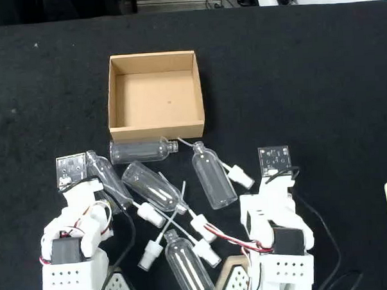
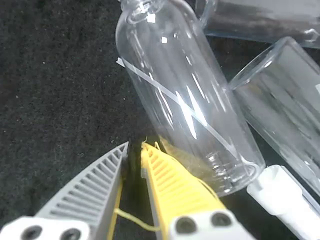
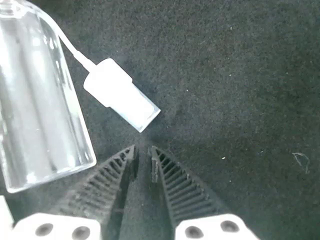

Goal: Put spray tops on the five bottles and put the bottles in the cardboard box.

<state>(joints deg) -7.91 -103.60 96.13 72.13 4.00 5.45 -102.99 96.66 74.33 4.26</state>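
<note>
Although the capping seemed not yet begun, the left pincer (image 2: 134, 147), tips together and empty, lay just beside a bare bottle (image 2: 185, 100) and the right pincer (image 3: 142, 150), nearly together, just behind a spray top (image 3: 121, 95), which it probably must open to grasp.

The nearly closed right end effector (image 3: 142, 154) sits near a white spray top (image 3: 121, 95) beside a clear bottle (image 3: 40, 100)

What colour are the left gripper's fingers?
The left gripper has one grey finger and one yellow finger; clearest in the left wrist view.
</note>
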